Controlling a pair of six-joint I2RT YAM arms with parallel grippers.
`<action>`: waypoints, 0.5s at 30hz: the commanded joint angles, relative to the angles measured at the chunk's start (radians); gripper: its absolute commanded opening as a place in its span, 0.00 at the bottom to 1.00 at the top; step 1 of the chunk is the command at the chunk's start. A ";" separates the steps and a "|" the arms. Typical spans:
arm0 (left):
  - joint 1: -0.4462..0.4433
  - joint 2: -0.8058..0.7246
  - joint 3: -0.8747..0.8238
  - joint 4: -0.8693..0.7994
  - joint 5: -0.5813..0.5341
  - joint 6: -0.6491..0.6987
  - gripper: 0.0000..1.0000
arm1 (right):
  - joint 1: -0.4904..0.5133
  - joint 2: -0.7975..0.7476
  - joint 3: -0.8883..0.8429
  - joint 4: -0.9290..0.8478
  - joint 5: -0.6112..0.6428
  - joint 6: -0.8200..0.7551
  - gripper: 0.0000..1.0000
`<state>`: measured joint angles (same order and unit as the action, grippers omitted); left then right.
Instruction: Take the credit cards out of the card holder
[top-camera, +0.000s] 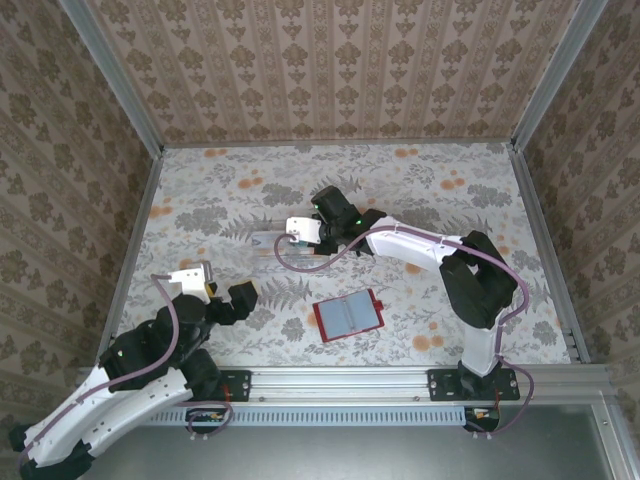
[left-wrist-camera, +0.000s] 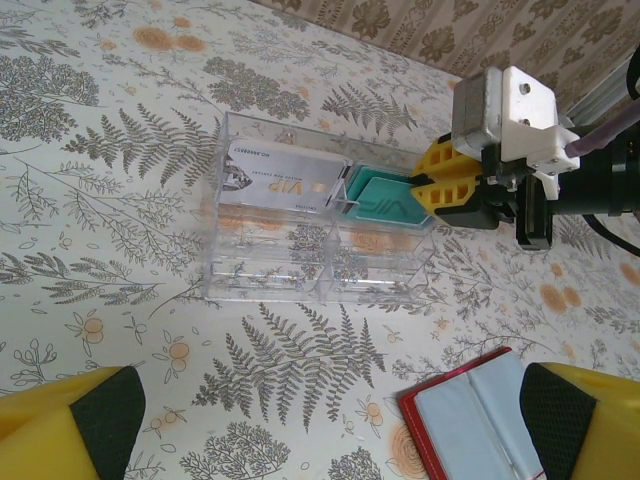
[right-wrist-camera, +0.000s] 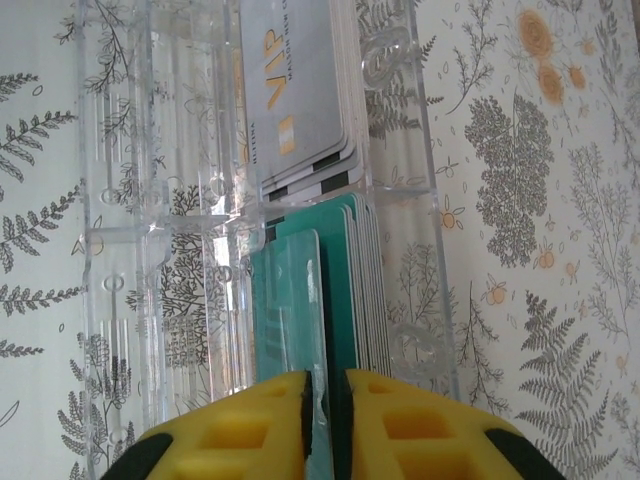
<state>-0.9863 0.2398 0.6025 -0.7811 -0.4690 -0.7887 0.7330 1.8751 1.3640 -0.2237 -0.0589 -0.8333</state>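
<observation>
Credit card (right-wrist-camera: 290, 320) edge between right gripper (right-wrist-camera: 325, 395) pads (right-wrist-camera: 400, 420), right-wrist close-up

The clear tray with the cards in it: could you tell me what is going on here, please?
The right gripper is at the clear tray, with a teal card between its nearly closed fingers, over the compartment of teal cards; whether it grips the card I cannot tell. Silver cards fill the next compartment. The red card holder lies open on the table, apart from the tray, and the left gripper hovers open to its left.
</observation>
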 joint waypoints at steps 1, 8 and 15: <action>0.009 -0.016 -0.009 -0.021 -0.016 0.011 1.00 | 0.000 0.010 0.020 0.021 0.019 0.014 0.21; 0.010 -0.014 -0.010 -0.020 -0.013 0.012 1.00 | 0.003 0.035 0.019 0.059 0.092 0.016 0.23; 0.012 -0.018 -0.011 -0.021 -0.014 0.012 1.00 | 0.004 0.050 0.029 0.067 0.115 0.026 0.23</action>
<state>-0.9855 0.2379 0.6022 -0.7811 -0.4690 -0.7887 0.7338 1.8961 1.3663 -0.1646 0.0231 -0.8291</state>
